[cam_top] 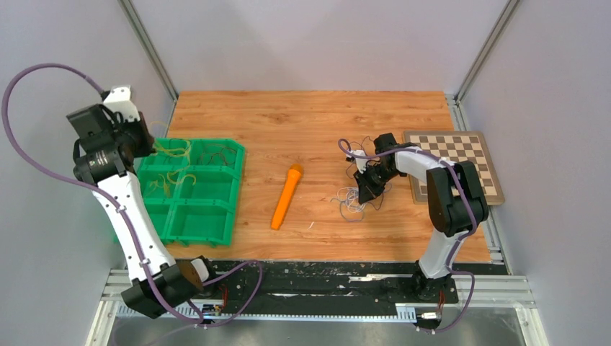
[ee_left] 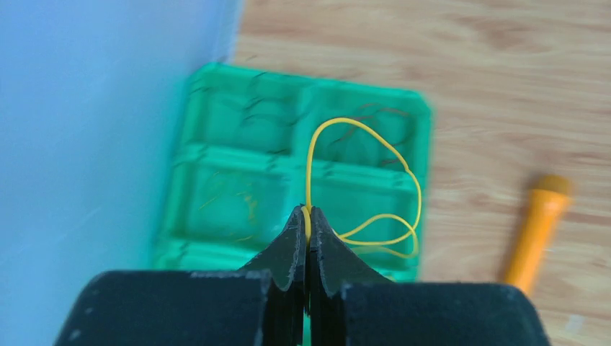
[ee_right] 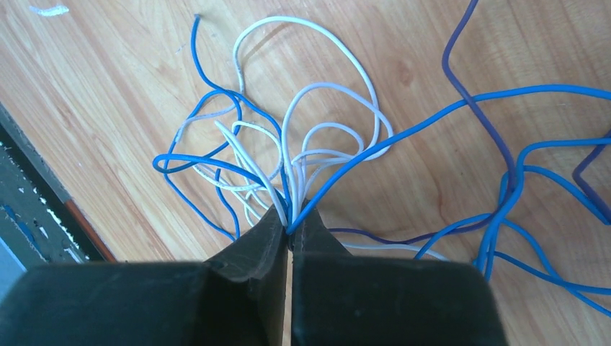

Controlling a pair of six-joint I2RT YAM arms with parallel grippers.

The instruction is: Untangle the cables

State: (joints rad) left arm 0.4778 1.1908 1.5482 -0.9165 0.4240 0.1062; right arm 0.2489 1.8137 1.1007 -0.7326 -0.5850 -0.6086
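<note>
1. The left hand [ee_left: 305, 214] hangs above the green tray [cam_top: 202, 204] at the left side of the worktop [cam_top: 310, 115]. Its jaws are pressed together, with a yellow cable [ee_left: 360, 133] pinched right at the tips.
2. That cable springs up from the grip in a wide loop and curls back down over the tray. I cannot tell whether its far end touches anything.
3. More thin strands, yellowish and dark, lie in the tray's far compartments.
4. The main heap of cables [ee_right: 284, 155] sits on bare wood between the orange marker [cam_top: 287, 196] and the chessboard [cam_top: 461, 155].
5. The right hand [ee_right: 290, 222] is down in that heap with its jaws closed. White strands [ee_right: 288, 19] and blue ones run into the slit between the tips, so it seems to have caught several at once, not just one.
6. These wires look nearly weightless and springy. They hold their curls, so a lifted one will likely bounce and snag its neighbours. They are smooth and hair-thin, so they probably slip unless nipped at the very tips.
7. Lifting a bundle would probably drag the whole knot along.
8. A better hold, to my eye, is one strand alone near a free end, such as the blue strand [ee_right: 196, 20] whose tip lies clear at the heap's edge. It could be drawn out slowly along its own line while the heap stays on the wood.
</note>
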